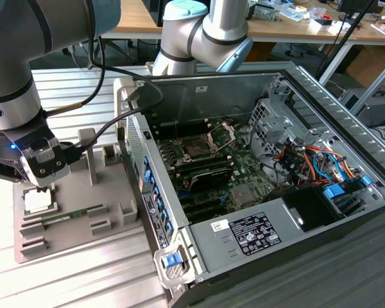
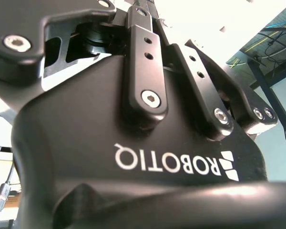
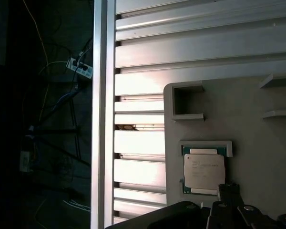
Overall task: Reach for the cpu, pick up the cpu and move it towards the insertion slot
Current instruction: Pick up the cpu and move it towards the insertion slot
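The cpu (image 1: 37, 201) is a small silvery square chip lying flat in a recess of the grey holder block (image 1: 109, 192) at the exterior view's left. My gripper (image 1: 22, 174) hangs just above it, apart from it. In the first wrist view the cpu (image 3: 204, 171) sits in its framed recess, with the gripper's dark tip parts (image 3: 229, 207) close beside it. The second wrist view shows the gripper's black body and linkages (image 2: 148, 143) close up. The insertion slot (image 1: 196, 149) is a square socket with a raised metal frame on the motherboard inside the open computer case.
A long green memory stick (image 1: 65, 217) lies on the holder block near the cpu. The open case's side wall (image 1: 141, 167) stands between block and motherboard. Cables and drive bays (image 1: 308, 160) fill the case's right. Ribbed aluminium table (image 1: 70, 276) lies under everything.
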Controlling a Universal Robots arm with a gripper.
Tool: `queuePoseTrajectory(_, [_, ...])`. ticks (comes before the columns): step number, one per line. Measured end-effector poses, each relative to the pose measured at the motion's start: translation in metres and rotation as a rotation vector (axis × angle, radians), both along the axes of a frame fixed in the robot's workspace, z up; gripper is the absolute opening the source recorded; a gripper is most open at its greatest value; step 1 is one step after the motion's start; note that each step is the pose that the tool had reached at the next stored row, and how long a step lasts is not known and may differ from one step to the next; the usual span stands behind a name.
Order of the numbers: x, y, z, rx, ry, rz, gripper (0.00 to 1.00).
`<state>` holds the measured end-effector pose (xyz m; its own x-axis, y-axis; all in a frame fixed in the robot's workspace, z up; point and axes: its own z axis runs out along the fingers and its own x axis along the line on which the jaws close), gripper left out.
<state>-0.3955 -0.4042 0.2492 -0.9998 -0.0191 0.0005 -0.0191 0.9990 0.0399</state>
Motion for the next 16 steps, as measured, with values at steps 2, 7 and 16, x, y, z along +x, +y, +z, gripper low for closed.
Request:
queuePoseTrajectory(2, [0.0000, 0.0000, -0.0005, 0.0000, 0.0001, 0.000, 0.11])
queuePoseTrajectory(7, [0.0000, 0.0000, -0.0026, 0.0000, 0.0000, 0.000, 0.11])
queuePoseTrajectory(16, [0.0000, 0.0000, -0.0058, -0.0001, 0.0000, 0.000, 0.11])
